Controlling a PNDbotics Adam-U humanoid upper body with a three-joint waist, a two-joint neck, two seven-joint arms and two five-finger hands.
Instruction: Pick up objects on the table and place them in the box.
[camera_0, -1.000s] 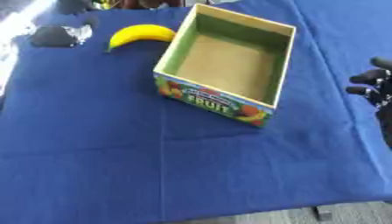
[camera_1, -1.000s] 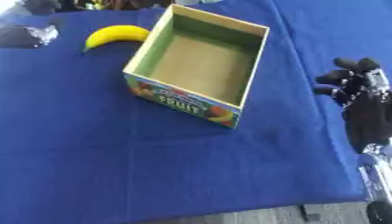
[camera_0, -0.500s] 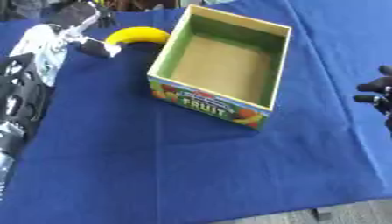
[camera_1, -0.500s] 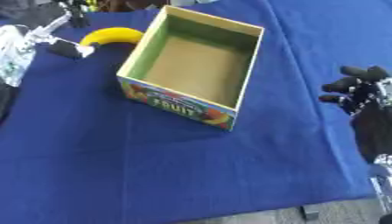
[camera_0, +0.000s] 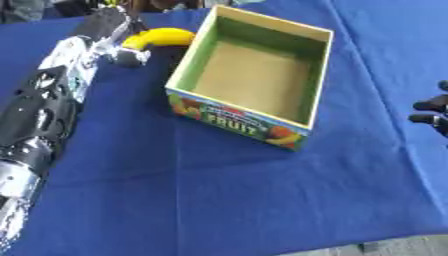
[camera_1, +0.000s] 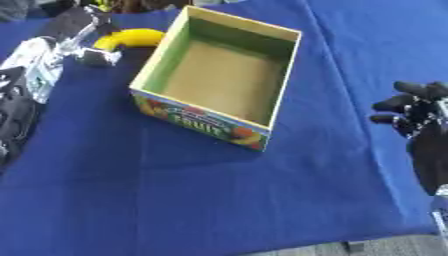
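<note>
Lying on blue cloth (camera_0: 227, 200), a smooth curved yellow banana (camera_0: 160, 37) sits just left of the cardboard box (camera_0: 254, 80), green inside, "FRUIT" printed outside. The left hand (camera_0: 109, 35) reaches it; the pose of its fingers cannot be made out. The right hand (camera_1: 416, 112) hovers right, fingers relaxed.

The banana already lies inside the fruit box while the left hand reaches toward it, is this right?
Not quite. The banana lies on the blue tablecloth outside the fruit box, which is empty, as the left eye view shows. The left hand does reach toward it.
</note>
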